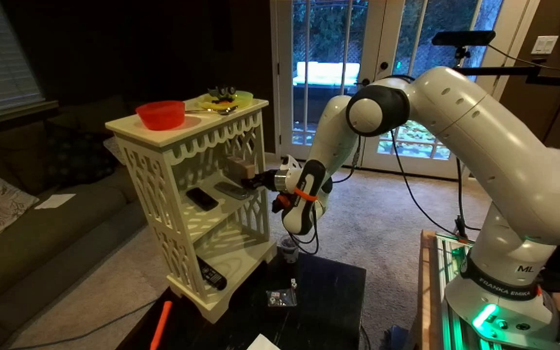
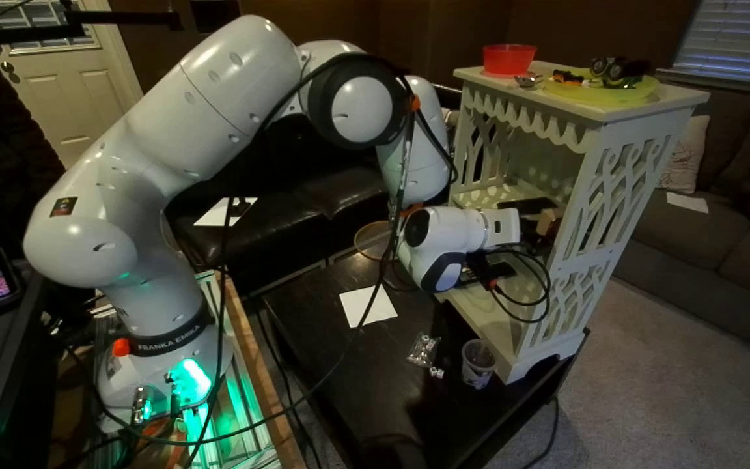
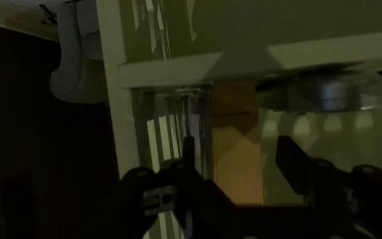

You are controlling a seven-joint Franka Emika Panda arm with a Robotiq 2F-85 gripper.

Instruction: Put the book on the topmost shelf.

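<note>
The book (image 1: 240, 167) is on the topmost shelf (image 1: 221, 209) of the cream-white lattice rack (image 1: 200, 122), apparently standing upright near a lattice side (image 2: 590, 266), with a grey remote control (image 1: 232, 190) lying beside it and a black phone (image 1: 202, 198) farther along. The gripper (image 3: 236, 142) reaches in at the front with its fingers (image 3: 288, 162) spread apart, one to each side of the book; in the wrist view a gap shows between the book and each finger, so nothing appears clamped.

The book should handle as a fairly light, stiff block: hard to crush, though its covers may be slick, and if only one is caught the pages could fan or the whole thing slip. The surest hold is across its thickness, a finger on each cover, around the middle of the outward edge. Which edge is the spine cannot be made out in this dim light. Since the book already sits on the right tier, the placing looks finished or nearly so; a straight withdrawal seems best, because a sideways brush could topple it.
</note>
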